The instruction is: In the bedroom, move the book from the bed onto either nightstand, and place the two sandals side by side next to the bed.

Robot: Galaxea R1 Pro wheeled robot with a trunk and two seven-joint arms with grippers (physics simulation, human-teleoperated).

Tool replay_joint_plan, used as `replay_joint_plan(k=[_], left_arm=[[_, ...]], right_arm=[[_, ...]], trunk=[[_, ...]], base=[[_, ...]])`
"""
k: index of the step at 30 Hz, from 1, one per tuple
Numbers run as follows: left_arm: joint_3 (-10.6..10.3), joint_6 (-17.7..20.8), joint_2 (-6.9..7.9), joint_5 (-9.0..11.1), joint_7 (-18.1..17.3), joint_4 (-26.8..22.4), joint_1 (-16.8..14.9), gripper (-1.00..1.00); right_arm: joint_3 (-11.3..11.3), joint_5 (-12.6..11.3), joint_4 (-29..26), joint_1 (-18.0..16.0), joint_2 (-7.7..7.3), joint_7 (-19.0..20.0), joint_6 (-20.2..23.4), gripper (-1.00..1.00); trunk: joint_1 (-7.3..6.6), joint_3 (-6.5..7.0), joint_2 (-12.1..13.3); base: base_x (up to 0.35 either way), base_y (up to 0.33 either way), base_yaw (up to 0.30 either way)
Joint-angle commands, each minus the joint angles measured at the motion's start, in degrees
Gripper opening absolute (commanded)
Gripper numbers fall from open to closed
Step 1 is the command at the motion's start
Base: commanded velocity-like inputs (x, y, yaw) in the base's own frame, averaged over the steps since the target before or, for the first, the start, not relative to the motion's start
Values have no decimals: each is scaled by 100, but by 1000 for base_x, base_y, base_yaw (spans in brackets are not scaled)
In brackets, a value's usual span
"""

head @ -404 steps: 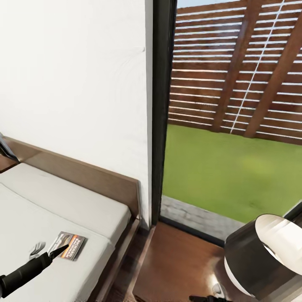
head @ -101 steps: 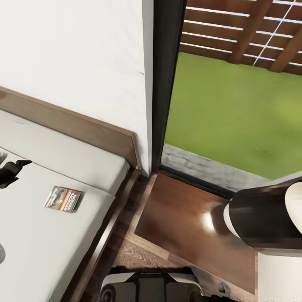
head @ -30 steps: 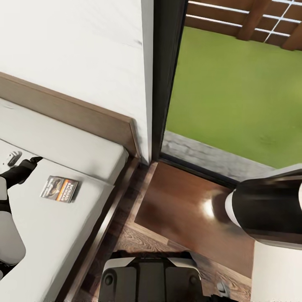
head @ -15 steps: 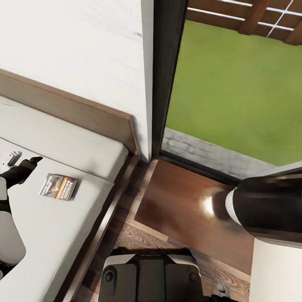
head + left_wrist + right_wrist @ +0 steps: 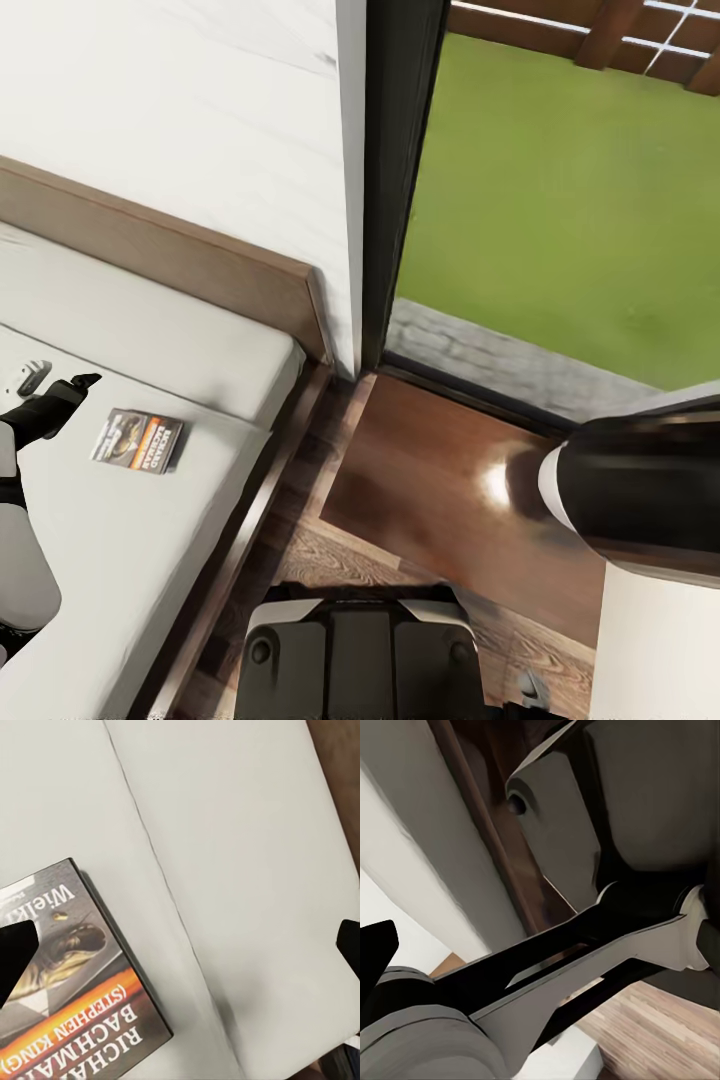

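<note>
The left arm [image 5: 22,560] has a smooth white rounded shell on its forearm, narrowing into a matte black wrist and a black left gripper [image 5: 70,388] with pointed fingertips [image 5: 88,379]. The base [image 5: 355,655] is a dark grey, round-cornered housing around a dark centre panel, with a small round dark fitting at each side. The right wrist view shows grey-white casings, black struts and one round recessed hole [image 5: 516,803].

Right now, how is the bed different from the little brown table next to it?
The bed has a soft-looking off-white top; the nightstand has a glossy dark-brown one. The bed looks far bigger than the nightstand. The bed holds the book; the nightstand doesn't. Both have brown wood.
</note>
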Motion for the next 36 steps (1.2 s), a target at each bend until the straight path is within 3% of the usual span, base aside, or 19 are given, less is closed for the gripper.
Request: replay_joint_plan(k=[1, 36], left_arm=[[19, 35, 0, -7, -28, -3, -6, 100], [20, 35, 32, -7, -28, -3, -6, 100]], right_arm=[[-20, -12, -1, -1, 2, 18, 59, 100], [-21, -12, -4, -2, 2, 18, 59, 100]], trunk=[[3, -15, -9], [3, -318, -9]], base=[[0, 0, 0], [0, 0, 0]])
